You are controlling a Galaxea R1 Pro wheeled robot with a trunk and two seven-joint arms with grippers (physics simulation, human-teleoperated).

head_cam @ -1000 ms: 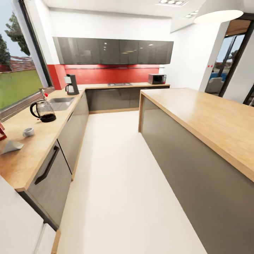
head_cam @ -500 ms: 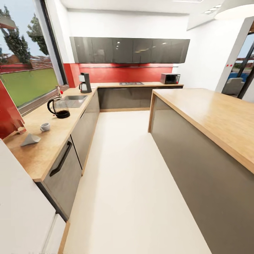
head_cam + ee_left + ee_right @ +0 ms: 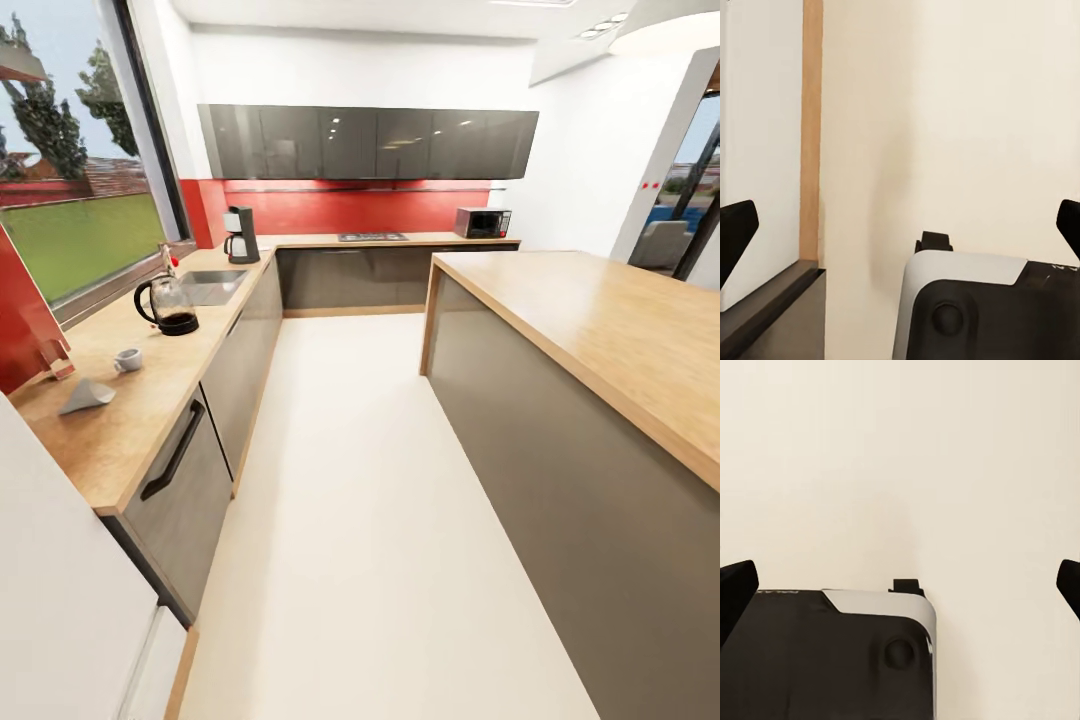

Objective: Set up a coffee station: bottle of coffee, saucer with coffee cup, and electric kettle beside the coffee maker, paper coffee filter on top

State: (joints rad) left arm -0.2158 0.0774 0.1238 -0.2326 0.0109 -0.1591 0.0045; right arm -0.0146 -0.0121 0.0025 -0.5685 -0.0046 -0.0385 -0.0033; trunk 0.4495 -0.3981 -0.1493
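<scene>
View steady since half a second ago: kettle (image 3: 170, 306), cup (image 3: 126, 359), probable filter (image 3: 86, 397) await; both grippers (image 3: 900, 225) (image 3: 900, 585) spread, empty.

no legible text or labels

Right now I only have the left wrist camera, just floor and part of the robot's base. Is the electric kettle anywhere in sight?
Observer: Yes. The head view shows the electric kettle on the kitchen countertop to the robot's left, beside the sink.
Operator: And the coffee cup?
Observer: The coffee cup stands on that countertop, nearer the robot than the kettle, with no saucer under it.
Operator: What's the right gripper doing?
Observer: In the right wrist view the right gripper is open and holds nothing, pointing down at pale floor.
</scene>
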